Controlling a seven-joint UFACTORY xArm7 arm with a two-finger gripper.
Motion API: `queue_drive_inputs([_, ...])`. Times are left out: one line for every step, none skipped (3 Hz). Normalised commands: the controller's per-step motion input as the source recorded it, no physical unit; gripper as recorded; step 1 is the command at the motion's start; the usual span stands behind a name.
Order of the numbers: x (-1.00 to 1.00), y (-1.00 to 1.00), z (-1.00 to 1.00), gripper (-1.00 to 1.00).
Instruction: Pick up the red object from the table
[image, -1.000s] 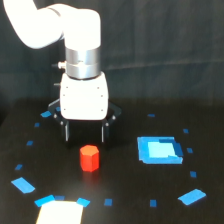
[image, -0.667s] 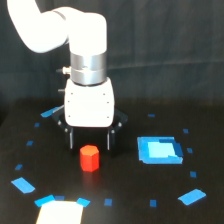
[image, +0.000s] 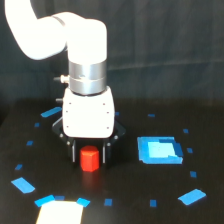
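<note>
Fingers (image: 75, 150) of the gripper (image: 90, 151) stand as two dark uprights, one on each side of the red block (image: 89, 159), spread a little wider than the block. Whether their pads touch its sides cannot be told at this sharpness. The block sits upright on the black table (image: 130, 195), its base on the surface, its upper part level with the lower part of the fingers and directly beneath the white gripper body (image: 89, 114).

Landmark: the blue square (image: 158, 150). The block lies toward the exterior view's left of the square, well apart from it, with bare black table between them. The right-hand finger is the part of the gripper closest to the square, and a clear strip of table separates the two.

A white patch (image: 59, 213) lies at the table's near edge, nearer the camera than the block and farther to the exterior view's left of the square. Small blue tape marks (image: 23, 184) are scattered in a loose ring around the block and the square; none touches the block. The table in front of the block, between it and the white patch, shows only black surface. The arm (image: 55, 35) rises above the gripper and bends off to the upper left of the view.
</note>
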Motion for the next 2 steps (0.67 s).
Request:
queue_drive_inputs([-0.37, 0.26, -0.16, -1.0])
queue_drive_inputs([0.17, 0.42, 0.45, -1.0])
